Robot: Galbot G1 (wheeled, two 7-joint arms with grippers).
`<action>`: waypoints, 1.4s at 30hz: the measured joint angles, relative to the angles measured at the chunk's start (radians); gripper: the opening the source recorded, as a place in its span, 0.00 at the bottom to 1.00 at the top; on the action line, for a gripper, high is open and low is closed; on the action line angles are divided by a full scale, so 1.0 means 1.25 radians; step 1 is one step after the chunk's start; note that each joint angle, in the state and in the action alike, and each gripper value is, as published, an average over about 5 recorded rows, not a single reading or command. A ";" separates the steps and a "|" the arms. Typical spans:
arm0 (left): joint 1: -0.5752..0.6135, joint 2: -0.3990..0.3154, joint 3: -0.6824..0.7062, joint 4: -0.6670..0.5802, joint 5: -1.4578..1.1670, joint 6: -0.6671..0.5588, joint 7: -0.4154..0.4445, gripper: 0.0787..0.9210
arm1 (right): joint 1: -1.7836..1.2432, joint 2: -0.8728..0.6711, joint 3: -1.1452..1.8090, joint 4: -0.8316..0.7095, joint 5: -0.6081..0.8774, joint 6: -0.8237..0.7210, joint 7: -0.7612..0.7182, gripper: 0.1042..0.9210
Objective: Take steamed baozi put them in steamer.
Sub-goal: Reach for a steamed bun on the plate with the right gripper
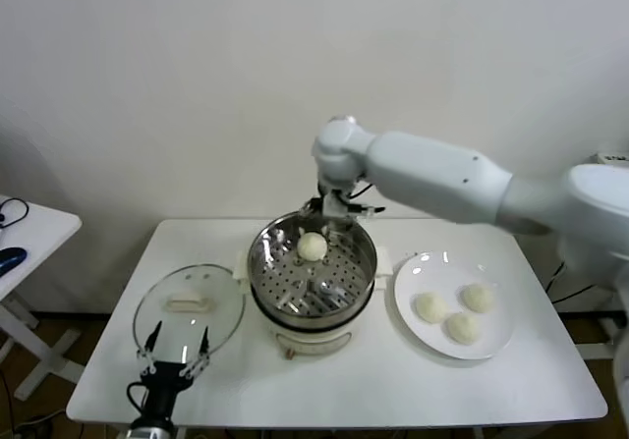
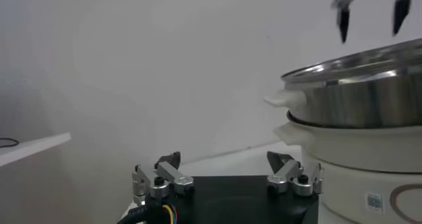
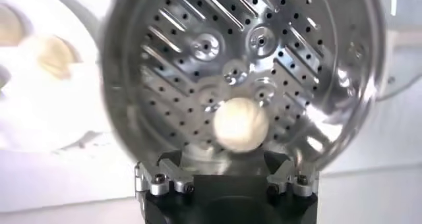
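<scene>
the right claw [image 1: 332, 206] hangs over the far rim of the steamer [image 1: 366, 262], fingers apart and empty. 1 baozi [image 1: 313, 246] lies on the perforated tray inside; 3 more [image 1: 464, 328] sit on the white plate [image 1: 501, 344] beside it. the left claw [image 1: 174, 356] waits spread wide near the glass lid [image 1: 157, 313] on the worktop [image 1: 393, 385].

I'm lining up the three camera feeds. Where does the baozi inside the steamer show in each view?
Head view: baozi on the far part of the perforated tray.
Left wrist view: not visible; the steamer wall hides it.
Right wrist view: baozi on the tray, just beyond the open right gripper.
Shared landmark: the steamer.
</scene>
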 measured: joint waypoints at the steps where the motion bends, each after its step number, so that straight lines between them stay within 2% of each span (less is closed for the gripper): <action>1: -0.001 0.000 0.002 -0.001 -0.001 0.001 -0.001 0.88 | 0.018 -0.021 -0.020 0.006 0.039 -0.021 0.001 0.88; 7: -0.006 -0.002 0.012 -0.014 -0.004 0.009 -0.015 0.88 | 0.076 -0.157 -0.108 0.038 0.213 -0.140 0.020 0.88; 14: -0.012 -0.001 0.016 -0.021 -0.004 0.018 -0.021 0.88 | 0.058 -0.297 -0.138 0.056 0.300 -0.241 0.053 0.88; 25: -0.011 -0.002 0.012 -0.031 -0.004 0.029 -0.026 0.88 | -0.126 -0.388 -0.059 0.020 0.280 -0.325 0.102 0.88; 42: -0.015 -0.002 0.002 -0.025 -0.002 0.040 -0.029 0.88 | -0.359 -0.342 0.069 -0.074 0.232 -0.359 0.140 0.88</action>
